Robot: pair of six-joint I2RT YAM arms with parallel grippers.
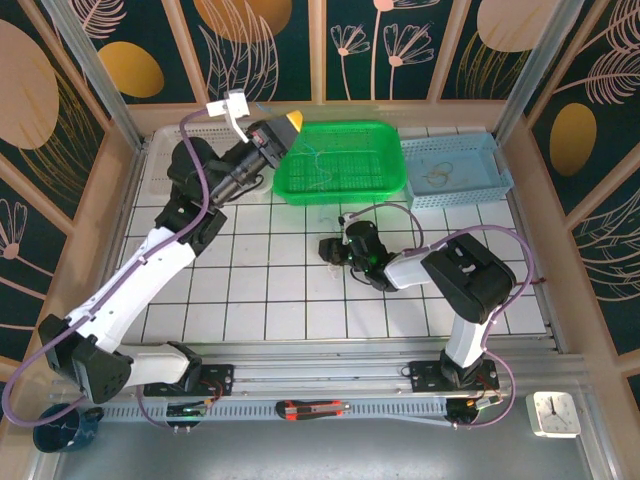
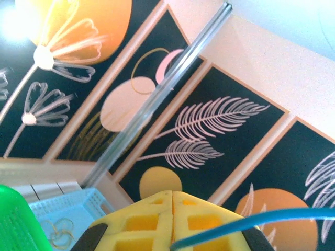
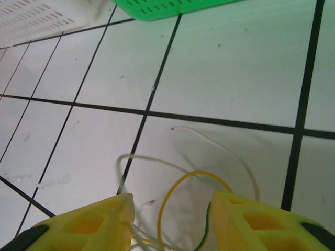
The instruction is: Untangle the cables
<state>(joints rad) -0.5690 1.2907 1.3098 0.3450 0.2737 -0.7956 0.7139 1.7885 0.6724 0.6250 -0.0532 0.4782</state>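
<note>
Cables (image 3: 194,172): yellow and whitish strands loose on white gridded worktop (image 3: 235,68), just near of green basket (image 3: 157,8). Right tool (image 3: 172,204) straddles strands, jaws partly apart, no grip seen. Left tool (image 2: 171,209) raised at basket's far left corner, pinched closed on blue cable (image 2: 251,220). Pale loops in blue bin (image 1: 495,165), far right.
</note>
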